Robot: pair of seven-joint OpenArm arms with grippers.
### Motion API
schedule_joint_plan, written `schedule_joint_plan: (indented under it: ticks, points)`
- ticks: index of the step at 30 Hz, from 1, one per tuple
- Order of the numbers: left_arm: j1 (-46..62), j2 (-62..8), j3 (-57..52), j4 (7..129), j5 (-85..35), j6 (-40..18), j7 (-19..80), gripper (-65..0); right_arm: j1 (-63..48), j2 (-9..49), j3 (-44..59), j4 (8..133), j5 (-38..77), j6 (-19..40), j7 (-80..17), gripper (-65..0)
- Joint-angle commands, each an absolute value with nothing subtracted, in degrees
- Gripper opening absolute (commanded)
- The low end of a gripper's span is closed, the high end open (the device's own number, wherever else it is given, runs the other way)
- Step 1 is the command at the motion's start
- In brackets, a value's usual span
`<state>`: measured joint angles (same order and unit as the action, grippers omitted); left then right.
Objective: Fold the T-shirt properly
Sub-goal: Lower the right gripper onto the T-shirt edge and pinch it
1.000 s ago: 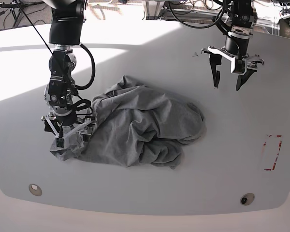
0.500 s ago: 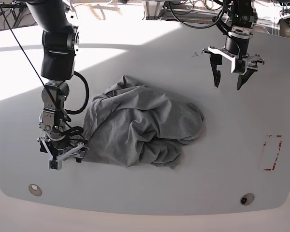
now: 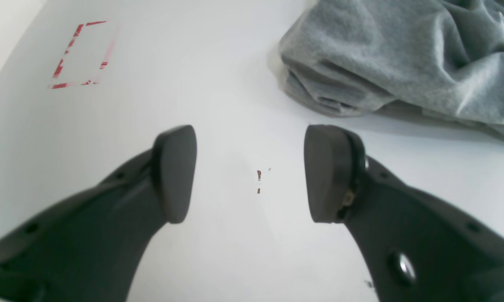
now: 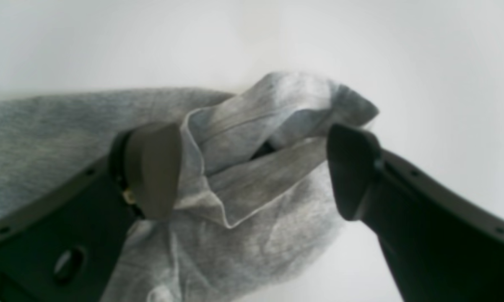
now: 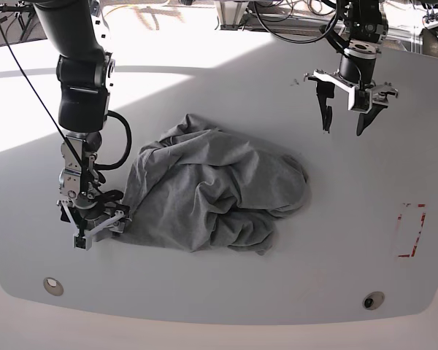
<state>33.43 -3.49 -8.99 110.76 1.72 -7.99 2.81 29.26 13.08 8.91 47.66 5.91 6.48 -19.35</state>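
Note:
The heather-grey T-shirt (image 5: 212, 189) lies crumpled in a heap in the middle of the white table (image 5: 336, 240). My right gripper (image 5: 97, 230) is at the heap's front-left edge. In the right wrist view it (image 4: 252, 172) is open, and a folded, hemmed edge of the T-shirt (image 4: 252, 167) sits between its spread fingers, unpinched. My left gripper (image 5: 344, 122) hangs open and empty above the table at the back right, clear of the cloth. In the left wrist view it (image 3: 250, 172) is over bare table, with the T-shirt (image 3: 403, 54) at the upper right.
A red tape rectangle (image 5: 411, 231) marks the table at the right and shows in the left wrist view (image 3: 80, 54). Two round fittings (image 5: 53, 285) (image 5: 373, 300) sit near the curved front edge. Cables and stands line the back.
My right gripper has moved down and forward to the T-shirt's front-left edge, and the cloth corner that lay spread under it is now mostly hidden behind it. The left arm has not moved.

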Motion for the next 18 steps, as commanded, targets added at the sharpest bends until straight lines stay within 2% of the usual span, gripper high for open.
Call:
schedule_joint_plan:
  ticks: [1, 7, 12, 14, 15, 16, 18]
  points:
    - [33.36, -3.74, -9.1, 111.08, 1.63, -7.78, 1.1, -26.7, 31.16, 12.18, 9.19, 47.96, 5.93, 6.73, -17.71, -13.8]
    - [32.31, -3.74, -9.1, 110.37, 1.63, -7.78, 1.27, -26.7, 31.25, 11.47, 9.19, 44.97, 6.11, 6.73, -16.75, -14.0]
    - [31.16, -3.74, -9.01, 110.64, 1.45, -7.78, 6.99, -26.7, 31.25, 11.38, 9.19, 42.68, 6.11, 6.81, -13.93, -14.4]
    - [29.41, -3.74, -9.01, 110.64, 1.45, -7.78, 8.92, -26.7, 31.16, 11.38, 9.27, 42.15, 6.11, 6.9, -13.32, -18.2]
    - [28.7, -3.74, -9.01, 110.46, 1.45, -7.78, 9.89, -26.7, 31.16, 11.38, 9.27, 42.07, 6.11, 6.99, -13.23, -22.2]
    - [28.09, -3.74, -9.01, 110.37, 1.45, -7.78, 10.77, -26.7, 31.16, 11.38, 9.27, 42.07, 6.11, 7.08, -13.23, -26.3]
    - [26.77, -3.65, -9.01, 110.37, 1.45, -7.78, 12.79, -26.7, 30.73, 11.38, 9.27, 42.42, 6.11, 7.08, -13.32, -39.0]
